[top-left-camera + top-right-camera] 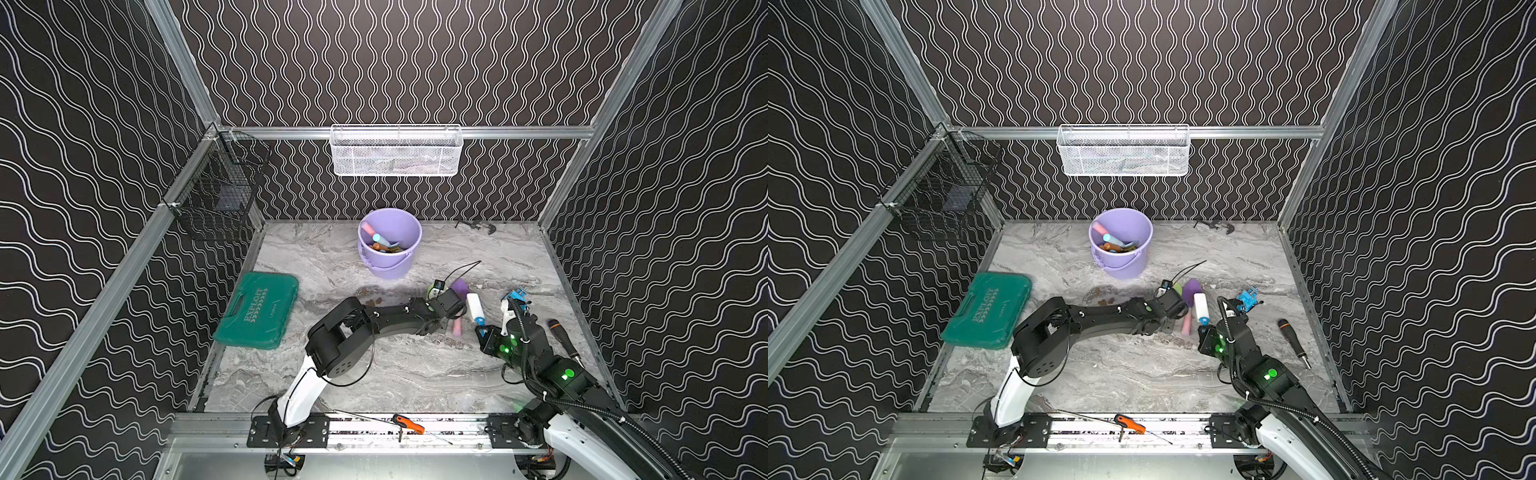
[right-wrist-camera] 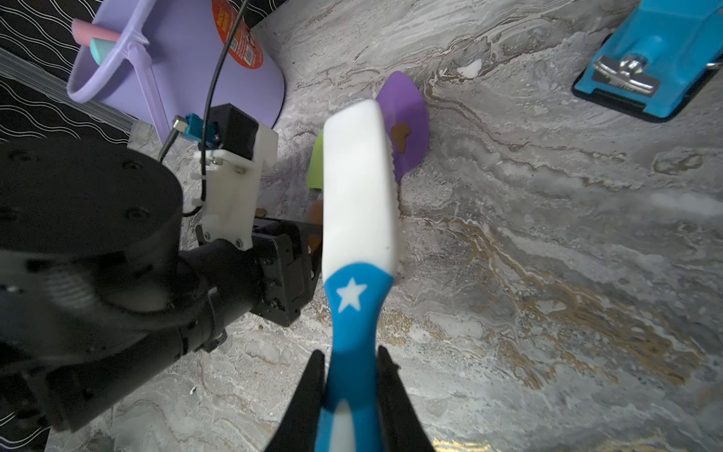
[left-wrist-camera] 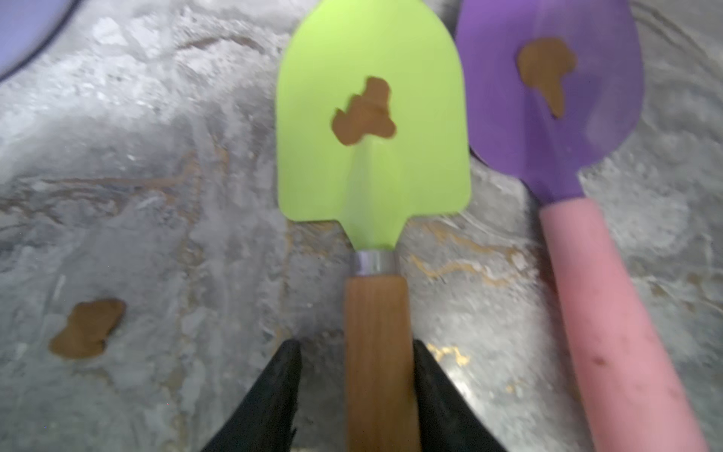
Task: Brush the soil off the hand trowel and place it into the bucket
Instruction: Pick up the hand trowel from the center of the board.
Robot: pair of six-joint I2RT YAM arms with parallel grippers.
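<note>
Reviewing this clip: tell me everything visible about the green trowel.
The green trowel lies on the marble table, blade face up. Its lime blade, glossy like painted metal or plastic, has square shoulders and a rounded tip, with a brown soil clump near its centre. A silver ferrule joins it to a wooden handle, which the left gripper straddles, jaws not yet closed. The blade's edge runs against the purple trowel.
</note>
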